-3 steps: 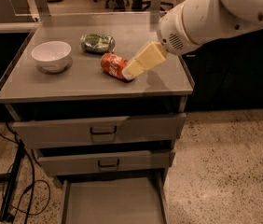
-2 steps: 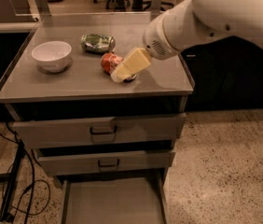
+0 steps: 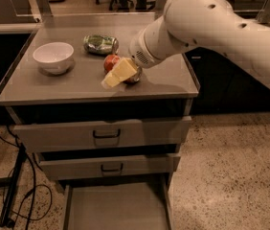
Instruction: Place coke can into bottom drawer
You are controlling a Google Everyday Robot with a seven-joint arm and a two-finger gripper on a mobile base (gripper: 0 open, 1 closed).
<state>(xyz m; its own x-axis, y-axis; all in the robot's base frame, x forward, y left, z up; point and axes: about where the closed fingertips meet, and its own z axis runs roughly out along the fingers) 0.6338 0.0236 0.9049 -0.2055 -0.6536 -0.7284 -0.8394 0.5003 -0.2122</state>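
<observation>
The coke can (image 3: 110, 61) lies on its side on the grey cabinet top (image 3: 77, 86), right of centre, and only its red left end and silver right end show. My gripper (image 3: 117, 74), cream-coloured on a white arm (image 3: 207, 28), reaches in from the right. It sits directly over the can and covers most of it. The bottom drawer (image 3: 116, 207) is pulled open below the cabinet, and its plain grey floor is bare.
A white bowl (image 3: 53, 56) stands at the left of the top. A green can (image 3: 100, 44) lies on its side behind the coke can. Two upper drawers (image 3: 104, 134) with dark handles are slightly ajar. Black cables (image 3: 15, 195) lie on the floor at left.
The arm has swung left and the gripper has moved left and down over the coke can, now covering more of it. The can has not moved.
</observation>
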